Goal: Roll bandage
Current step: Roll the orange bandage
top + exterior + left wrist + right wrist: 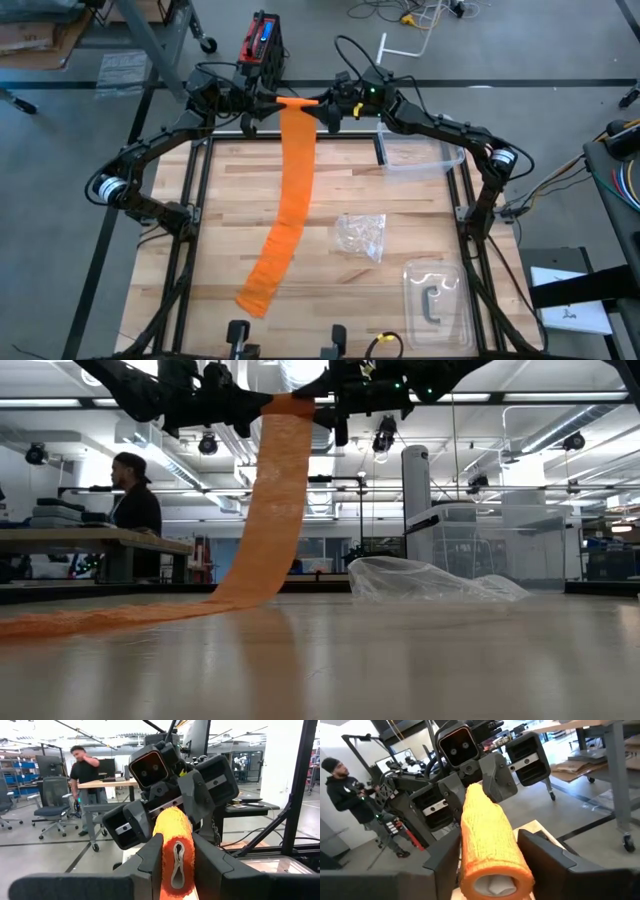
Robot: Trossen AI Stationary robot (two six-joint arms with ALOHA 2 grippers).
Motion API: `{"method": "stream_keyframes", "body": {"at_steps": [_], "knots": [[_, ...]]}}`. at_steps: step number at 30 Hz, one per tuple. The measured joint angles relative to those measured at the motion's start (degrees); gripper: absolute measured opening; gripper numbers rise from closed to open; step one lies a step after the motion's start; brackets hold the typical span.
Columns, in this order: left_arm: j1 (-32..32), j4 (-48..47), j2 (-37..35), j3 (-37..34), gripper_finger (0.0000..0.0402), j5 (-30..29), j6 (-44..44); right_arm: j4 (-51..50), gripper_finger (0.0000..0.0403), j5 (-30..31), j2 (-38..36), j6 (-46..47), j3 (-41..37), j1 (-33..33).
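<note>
One soft orange woven bandage (pixel 285 215) trails flat from the bench's (pixel 330 290) near left up to its far edge. There the left gripper (pixel 262 101) clamps the rolled end; the right gripper's (pixel 316 101) jaws flank it, grip unclear.

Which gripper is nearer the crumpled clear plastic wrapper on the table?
Right. The right gripper is above the table's far edge, nearer the wrapper; the left gripper faces it, farther away.

High view straight down; low view level at tabletop; wrist views face each other (close) — all share bandage (pixel 292 170).
</note>
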Motion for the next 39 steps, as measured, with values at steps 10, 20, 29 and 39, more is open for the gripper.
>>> {"method": "stream_keyframes", "body": {"at_steps": [10,20,29,39], "knots": [[0.41,0.04,0.00,0.00,0.0100,0.08,-4.02,0.21,0.0095,0.03,0.04,-3.60,0.00,0.04],[3.71,0.08,-0.17,0.07,0.0243,4.70,-19.06,-0.06,0.0094,-0.14,0.12,-14.15,-0.02,0.04],[3.34,0.27,-0.17,0.07,0.0310,6.63,-33.94,-0.07,0.0088,0.15,0.10,-27.81,-0.04,0.68],[3.01,0.24,0.48,0.07,0.0264,6.64,-32.79,-0.07,0.0084,3.27,0.10,-31.73,-0.04,1.48]]}}
